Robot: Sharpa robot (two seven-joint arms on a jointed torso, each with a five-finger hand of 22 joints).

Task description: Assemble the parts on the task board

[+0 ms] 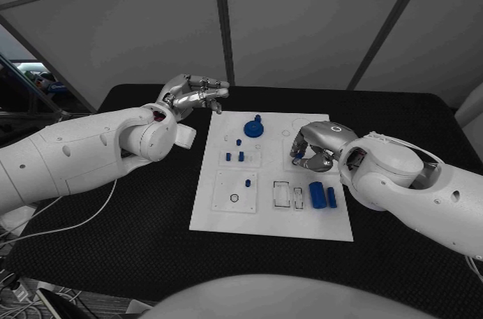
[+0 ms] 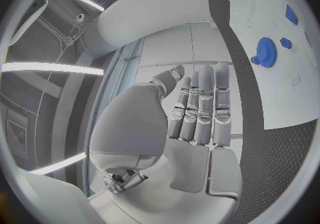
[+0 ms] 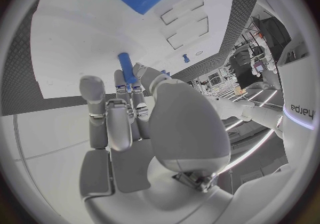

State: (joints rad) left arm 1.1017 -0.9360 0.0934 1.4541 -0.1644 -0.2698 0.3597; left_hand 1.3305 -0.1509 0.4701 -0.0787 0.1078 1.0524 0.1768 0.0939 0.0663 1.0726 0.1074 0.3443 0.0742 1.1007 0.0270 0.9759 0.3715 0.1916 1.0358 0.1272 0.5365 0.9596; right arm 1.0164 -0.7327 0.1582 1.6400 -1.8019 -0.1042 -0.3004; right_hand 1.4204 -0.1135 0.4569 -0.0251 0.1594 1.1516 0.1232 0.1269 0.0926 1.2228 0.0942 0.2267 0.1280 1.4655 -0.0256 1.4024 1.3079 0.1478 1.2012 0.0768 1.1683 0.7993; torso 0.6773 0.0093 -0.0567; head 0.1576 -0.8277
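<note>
The right hand (image 3: 133,122) is pinching a small blue peg (image 3: 127,69), seemingly stiff, light, slippery plastic, best held mid-shaft; the left hand (image 2: 193,114) is hovering spread beside the white board (image 1: 271,193).

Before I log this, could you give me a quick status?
Left hand empty, off the task board. Right hand holds a blue peg over it. Nothing blocking.

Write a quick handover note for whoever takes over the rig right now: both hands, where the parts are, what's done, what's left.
Left hand: holds nothing, raised beside the task board's far left corner.
Right hand: over the board's right side, its fingers pinching a small blue peg.
On the board: blue gear at the far middle, small blue pieces just nearer than it, two blue bars by empty rectangular slots.
Left: place the held peg; slots appear unfilled.
</note>
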